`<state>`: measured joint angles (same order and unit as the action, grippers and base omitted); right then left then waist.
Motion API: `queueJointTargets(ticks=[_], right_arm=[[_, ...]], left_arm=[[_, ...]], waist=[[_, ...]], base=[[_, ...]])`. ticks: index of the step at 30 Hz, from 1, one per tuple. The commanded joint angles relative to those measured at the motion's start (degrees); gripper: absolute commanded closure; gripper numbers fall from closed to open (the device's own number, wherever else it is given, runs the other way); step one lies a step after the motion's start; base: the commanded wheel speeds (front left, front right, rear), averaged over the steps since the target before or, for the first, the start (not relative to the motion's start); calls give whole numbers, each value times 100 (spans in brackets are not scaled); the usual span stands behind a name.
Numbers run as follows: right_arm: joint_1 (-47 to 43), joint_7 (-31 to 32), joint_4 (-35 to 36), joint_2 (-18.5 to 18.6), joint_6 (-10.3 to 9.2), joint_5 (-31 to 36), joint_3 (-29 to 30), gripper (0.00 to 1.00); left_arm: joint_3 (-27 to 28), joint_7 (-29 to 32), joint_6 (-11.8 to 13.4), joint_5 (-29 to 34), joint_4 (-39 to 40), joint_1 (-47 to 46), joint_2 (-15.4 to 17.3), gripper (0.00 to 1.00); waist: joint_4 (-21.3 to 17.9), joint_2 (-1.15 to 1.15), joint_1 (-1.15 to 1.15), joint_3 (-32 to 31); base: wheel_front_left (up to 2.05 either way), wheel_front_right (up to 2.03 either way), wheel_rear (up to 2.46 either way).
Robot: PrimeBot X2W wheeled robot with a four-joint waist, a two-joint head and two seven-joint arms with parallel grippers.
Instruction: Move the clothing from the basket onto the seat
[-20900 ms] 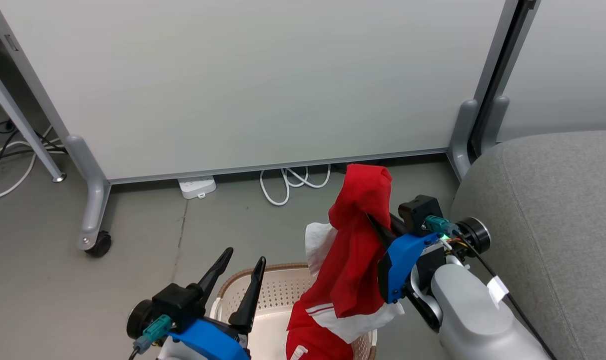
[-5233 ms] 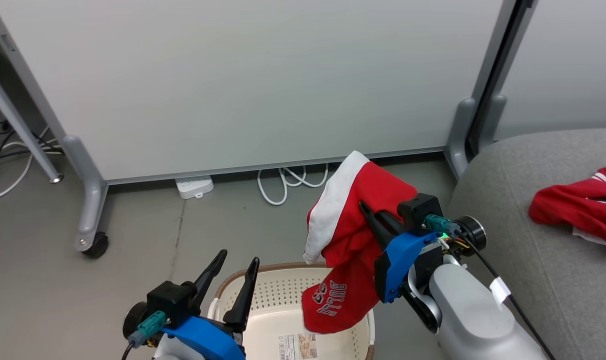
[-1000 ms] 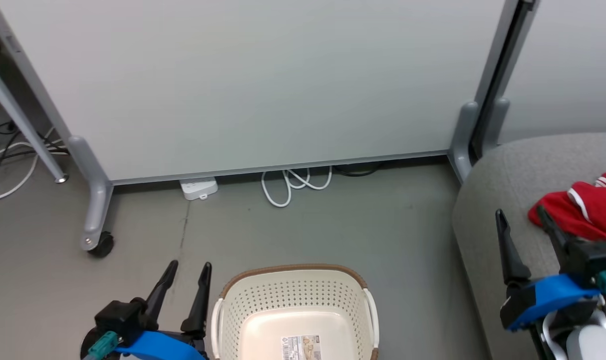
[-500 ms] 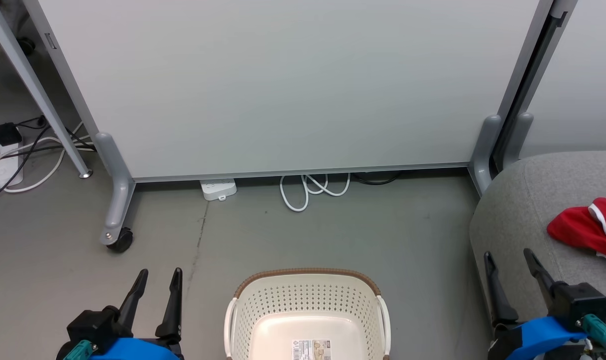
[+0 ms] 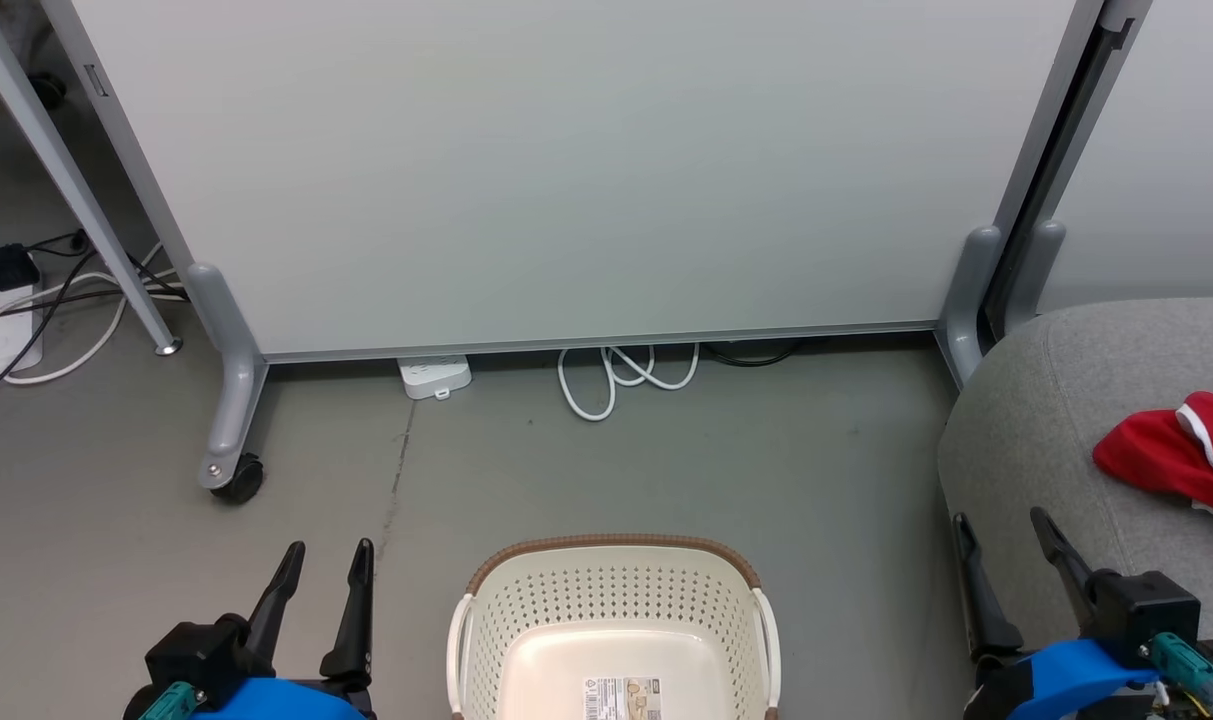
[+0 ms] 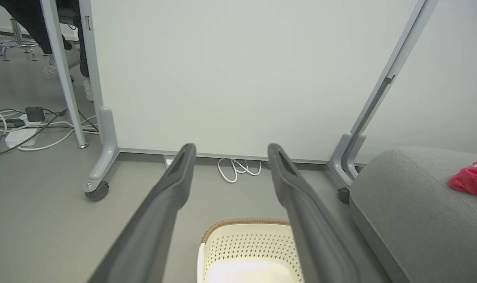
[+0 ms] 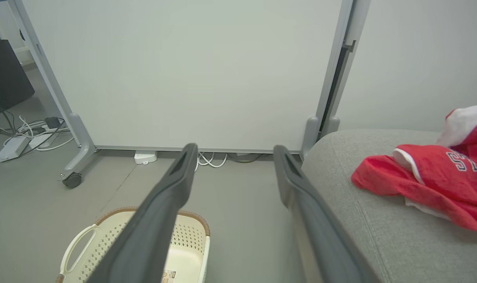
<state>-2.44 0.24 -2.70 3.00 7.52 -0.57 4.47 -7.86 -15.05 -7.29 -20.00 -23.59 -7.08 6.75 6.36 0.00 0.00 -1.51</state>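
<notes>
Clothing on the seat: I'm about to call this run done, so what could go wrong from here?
The open right tool hangs by the rounded edge of the seat; a careless swing might snag the clothing and drag it off. The basket sits just ahead, so driving forward could knock it.

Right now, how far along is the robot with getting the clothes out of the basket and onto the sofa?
Done: the red clothing lies on the grey seat, and the basket shows a bare bottom with just its label sticker. In hand: nothing; the left fingers and right fingers stand open and empty. Left: seemingly nothing, though the basket's near end is cut off from view.
</notes>
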Motion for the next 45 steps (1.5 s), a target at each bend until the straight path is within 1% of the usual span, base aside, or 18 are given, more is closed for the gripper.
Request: queueJointTargets(ticks=[1, 2, 3, 13, 26, 45], right_arm=[[-38, -29, -26, -20, -6, -77, -18, 0], [-37, -34, -35, -19, -6, -92, -25, 0], [2, -24, -40, -1, 0, -99, -26, 100], [-63, 28, -519, -28, 3, -197, -15, 100], [123, 139, -625, -24, 2, -1878, 27, 100], [319, 258, -740, -20, 0, -3668, 69, 100]], left_arm=[[-10, -17, -20, -14, -18, 7, 21, 0], [-12, -18, -21, -38, -22, 8, 17, 0], [-2, 1, 0, -36, -15, 0, -5, 100], [14, 63, 6, -142, -396, 302, -137, 100], [288, 457, 1, -1465, -138, 250, -181, 100], [572, 873, -6, -2882, 140, 191, -230, 100]], waist=[[-4, 0, 0, -6], [-7, 0, 0, -8], [-9, 0, 0, -8], [-17, 0, 0, -8], [-86, 0, 0, 12], [-176, 0, 0, 38]], base=[[0, 0, 0], [0, 0, 0], [0, 0, 0], [0, 0, 0], [0, 0, 0], [0, 0, 0]])
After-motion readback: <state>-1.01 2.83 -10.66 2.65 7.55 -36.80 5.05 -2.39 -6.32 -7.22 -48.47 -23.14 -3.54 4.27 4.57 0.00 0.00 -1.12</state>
